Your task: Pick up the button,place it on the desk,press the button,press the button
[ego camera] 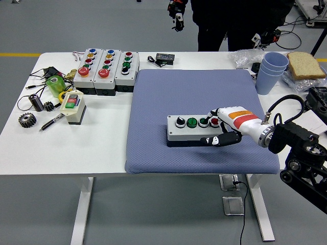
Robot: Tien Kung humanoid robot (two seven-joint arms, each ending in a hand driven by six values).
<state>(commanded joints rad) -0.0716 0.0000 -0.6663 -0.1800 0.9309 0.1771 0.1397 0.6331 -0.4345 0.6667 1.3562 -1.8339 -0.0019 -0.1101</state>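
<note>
A grey button box (195, 129) lies on the blue mat (199, 92), with a black knob, two green buttons and a red button (214, 121) on top. My right hand (217, 127) is at the box's right end. Its fingers (209, 117) rest on the red button and the green one beside it, and the thumb (214, 140) lies along the box's front side. The hand holds nothing. My left arm is out of view.
Three more button boxes (106, 70) stand at the back left, with a small switch box (73, 106), gears, a pen and a green roll near them. Blue cups (271, 71) and bread (305, 65) sit at the back right. A person stands at the far side.
</note>
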